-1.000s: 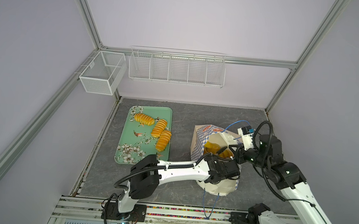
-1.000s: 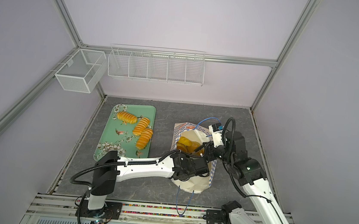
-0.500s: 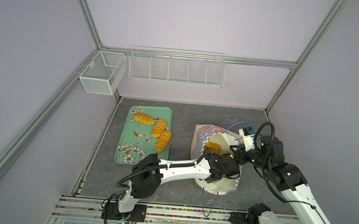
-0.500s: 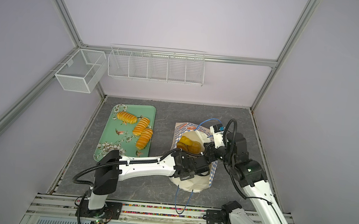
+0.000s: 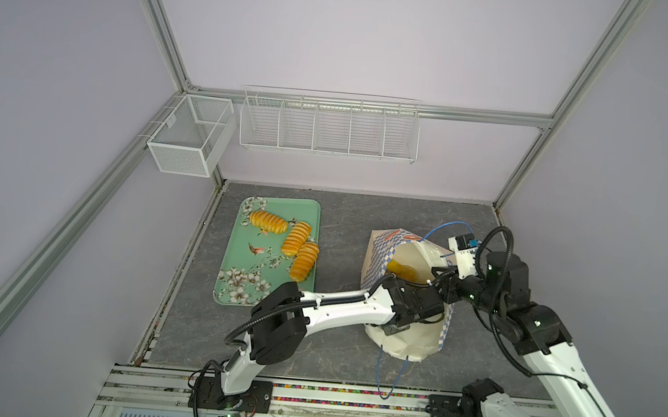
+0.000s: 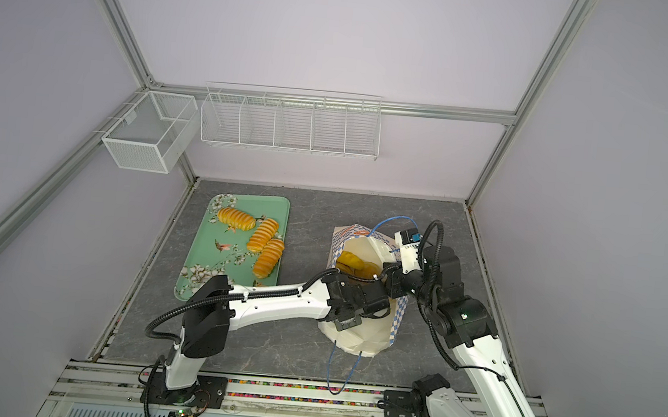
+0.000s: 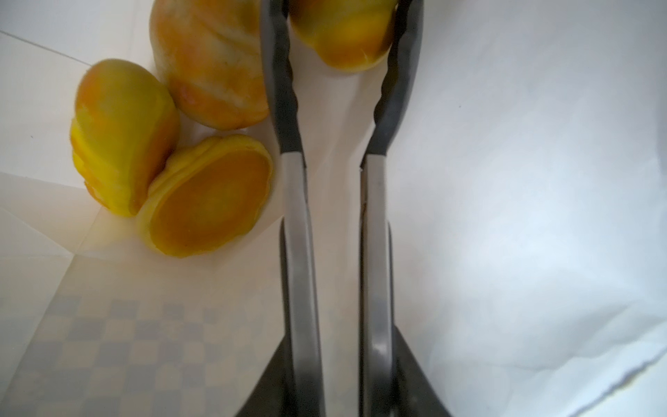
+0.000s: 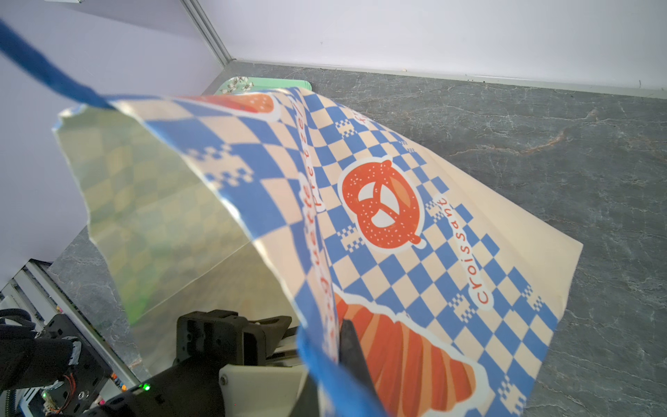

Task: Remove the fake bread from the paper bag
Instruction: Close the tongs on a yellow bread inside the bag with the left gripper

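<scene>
The paper bag (image 5: 407, 342) (image 6: 353, 336) lies tipped on the table with its mouth toward the front, and fake bread (image 5: 401, 271) (image 6: 354, 263) shows inside. My left arm reaches into its cream interior. In the left wrist view my left gripper (image 7: 341, 21) has its long fingers (image 7: 285, 108) pressed on both sides of one golden piece (image 7: 343, 47). Three more pieces (image 7: 209, 195) lie beside it on the bag wall. My right gripper (image 5: 438, 276) (image 8: 335, 346) is shut on the bag's checked rim (image 8: 317, 274), holding the mouth open.
A green floral tray (image 5: 263, 278) at the left carries three ribbed loaves (image 5: 296, 238). A wire rack (image 5: 329, 127) hangs on the back wall and a mesh box (image 5: 189, 135) on the left wall. A blue cord handle (image 5: 391, 374) trails over the table's front edge.
My left gripper's fingers have closed in on a bread piece inside the bag. The right gripper has kept its hold on the rim and barely moved.
</scene>
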Controlling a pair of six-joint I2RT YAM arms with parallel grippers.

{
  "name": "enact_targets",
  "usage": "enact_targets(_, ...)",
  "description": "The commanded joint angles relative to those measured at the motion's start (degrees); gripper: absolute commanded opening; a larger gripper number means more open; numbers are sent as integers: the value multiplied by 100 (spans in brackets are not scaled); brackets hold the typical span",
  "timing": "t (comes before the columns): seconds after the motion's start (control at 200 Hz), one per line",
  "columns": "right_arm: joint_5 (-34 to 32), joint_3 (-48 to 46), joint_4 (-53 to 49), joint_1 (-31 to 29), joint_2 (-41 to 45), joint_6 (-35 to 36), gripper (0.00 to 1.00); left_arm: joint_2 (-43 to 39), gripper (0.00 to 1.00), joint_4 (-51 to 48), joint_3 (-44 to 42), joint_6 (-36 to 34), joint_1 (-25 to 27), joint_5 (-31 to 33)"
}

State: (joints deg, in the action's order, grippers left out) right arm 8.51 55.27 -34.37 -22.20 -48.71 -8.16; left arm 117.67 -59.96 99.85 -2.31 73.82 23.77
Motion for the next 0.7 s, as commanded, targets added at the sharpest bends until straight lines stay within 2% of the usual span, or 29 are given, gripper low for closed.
enact_targets(0.0,665,-56,286,-231,106,43,7,127,24,-370,318,-47,-39,-249)
enact_targets(0.255,-229,-50,236,-232,-110,-302,7,-240,10,-827,548,101,119,-202)
enact_targets(0.475,-366,-275,528,-236,-62,-475,7,-495,0,-1240,687,436,220,-354)
enact_targets(0.695,-56,-455,783,-237,16,-425,7,-373,0,-1257,955,728,220,-437)
